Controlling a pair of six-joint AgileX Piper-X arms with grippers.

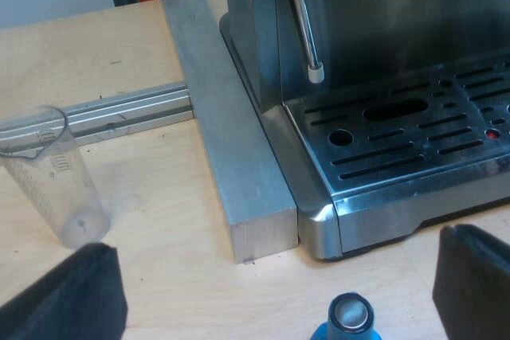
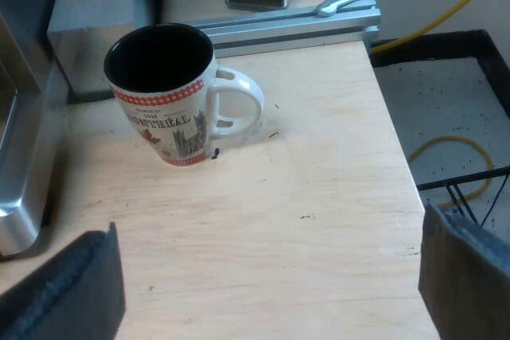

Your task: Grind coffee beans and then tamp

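Left wrist view: the left gripper (image 1: 271,288) is held low over the wooden table (image 1: 143,228), its two black fingers spread wide with nothing between them. The blue tamper (image 1: 351,318) is found standing upright on the table, between the fingers but nearer one of them, close to the front corner of the espresso machine (image 1: 319,220). The machine's slotted drip tray (image 1: 414,137) and steam wand (image 1: 307,33) are seen beyond it. A metal bar (image 1: 231,165) is laid against the machine's side, and a clear measuring glass (image 1: 52,177) stands upright, apart from the bar and empty as far as can be judged. Right wrist view: the right gripper (image 2: 269,276) is likewise opened wide and empty over bare table, and a printed mug (image 2: 171,93) stands upright near the machine's edge, well ahead of the fingers. Judgement: the tamper appears to be passed by the left arm, so the step in hand is taken to be a move toward the front of the machine. For a sound grasp later on, the gripper should be centred on the tamper's metal-capped top before closing, since the tamper is off-centre at present. The descent should then be kept vertical so that no finger is dragged against the machine's corner. The top should be clamped squarely so that the tamper is lifted without tilt. The right gripper is best kept clear of the mug.
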